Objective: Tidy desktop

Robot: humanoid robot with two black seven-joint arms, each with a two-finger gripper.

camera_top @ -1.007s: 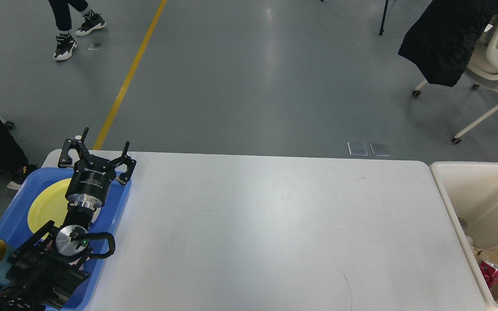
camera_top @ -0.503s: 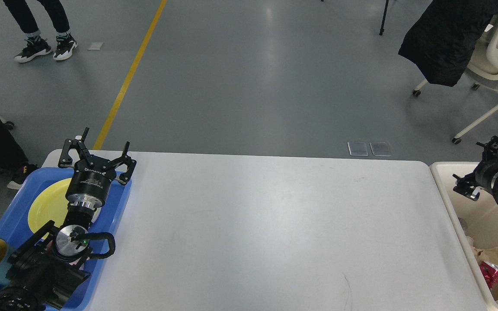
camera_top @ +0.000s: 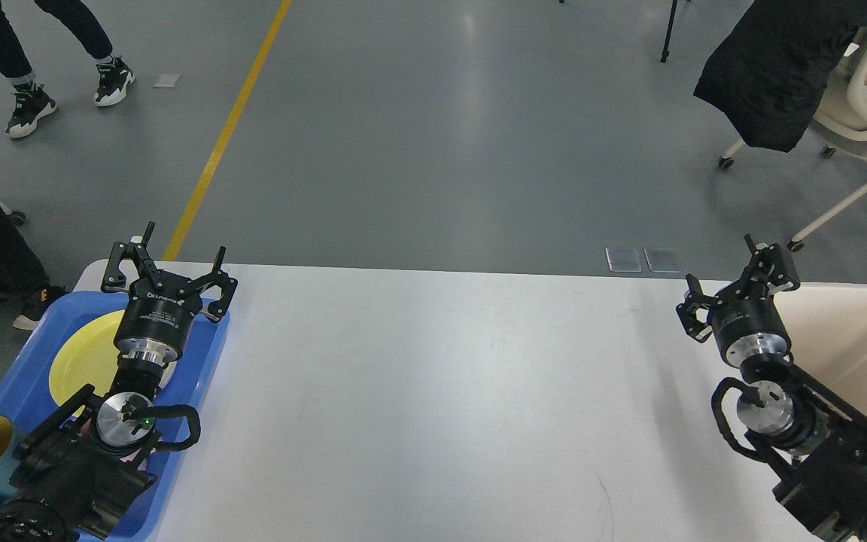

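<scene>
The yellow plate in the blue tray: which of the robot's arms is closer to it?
Left. The left gripper hangs just past the yellow plate, its arm crossing over it. The right gripper is across the desktop, by the cream bin.

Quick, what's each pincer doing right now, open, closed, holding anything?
Left pincer: open, holding nothing.
Right pincer: open, holding nothing.
</scene>
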